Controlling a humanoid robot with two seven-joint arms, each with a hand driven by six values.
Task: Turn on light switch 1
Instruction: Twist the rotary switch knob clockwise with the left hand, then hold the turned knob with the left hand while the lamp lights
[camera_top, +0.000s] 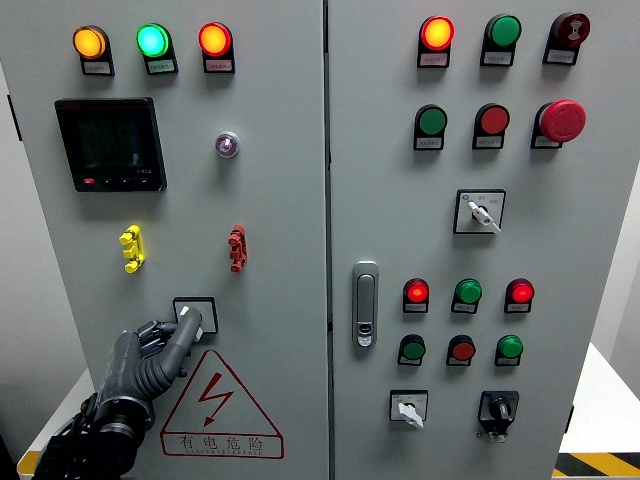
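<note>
Light switch 1 (196, 313) is a rotary selector on a black-framed square plate, low on the grey cabinet's left door (270, 200), just above the red warning triangle (218, 406). My dark left hand (170, 335) comes up from the lower left. Its fingers are curled around the switch's pale knob, which points down and to the right. The hand covers the plate's lower left corner. My right arm does not show.
The left door also carries three lit lamps (152, 40), a dark display (110, 144), a small push button (227, 145), and a yellow (132, 248) and a red (237, 248) clip. The right door has a handle (366, 303), several lamps and buttons, a red emergency stop (562, 120) and more selectors.
</note>
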